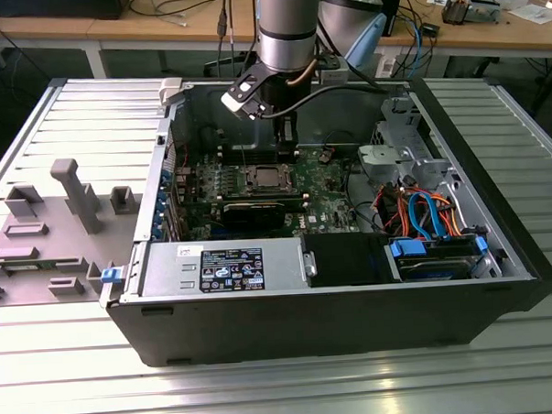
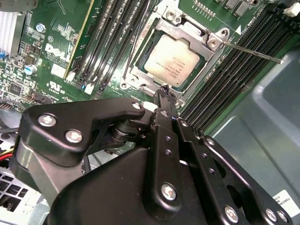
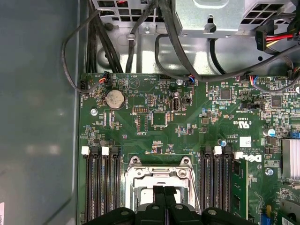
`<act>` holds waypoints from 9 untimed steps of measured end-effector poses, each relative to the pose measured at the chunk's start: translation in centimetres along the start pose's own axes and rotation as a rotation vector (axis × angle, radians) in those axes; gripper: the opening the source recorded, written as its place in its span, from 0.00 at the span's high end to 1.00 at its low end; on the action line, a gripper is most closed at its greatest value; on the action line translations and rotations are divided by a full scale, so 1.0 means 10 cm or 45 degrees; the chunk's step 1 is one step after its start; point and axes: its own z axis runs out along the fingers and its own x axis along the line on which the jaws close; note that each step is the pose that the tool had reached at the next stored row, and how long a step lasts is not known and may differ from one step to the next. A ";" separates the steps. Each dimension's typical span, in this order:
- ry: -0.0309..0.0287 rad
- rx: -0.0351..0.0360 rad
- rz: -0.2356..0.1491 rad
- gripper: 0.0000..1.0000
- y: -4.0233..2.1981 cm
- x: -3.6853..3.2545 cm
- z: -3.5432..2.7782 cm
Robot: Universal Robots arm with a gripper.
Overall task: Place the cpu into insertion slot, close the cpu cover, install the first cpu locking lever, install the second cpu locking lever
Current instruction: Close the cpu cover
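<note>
Exterior view gives us an open black computer case (image 1: 354, 314) lying on a ribbed metal table (image 1: 266, 391), wooden benches (image 1: 488, 33) behind. Straight below the gripper (image 1: 289, 138) (black fingers (image 3: 159, 199) pressed together, holding nothing) we see the cpu (image 2: 171, 61), matte silver and square, seated in the insertion slot (image 1: 266, 178), with the shiny cpu cover (image 2: 183, 30) lying flat around it.

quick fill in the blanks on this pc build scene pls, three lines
The cpu sits inside the window of the cpu ____. The gripper above it is ____, holding nothing. The circuit board around the socket is coloured ____.
Missing: cover; shut; green.
</note>
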 end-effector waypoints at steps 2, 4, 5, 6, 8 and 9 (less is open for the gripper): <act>0.0001 0.0000 0.000 0.89 -0.004 0.000 0.000; 0.0000 0.0001 0.000 0.89 -0.012 0.000 0.001; 0.0000 0.0001 0.000 0.89 -0.015 0.000 0.001; 0.0000 0.0000 0.000 0.89 -0.016 0.000 0.001; 0.0000 0.0000 0.000 0.89 -0.017 0.000 0.001; 0.0000 0.0001 0.000 0.89 -0.022 0.000 0.001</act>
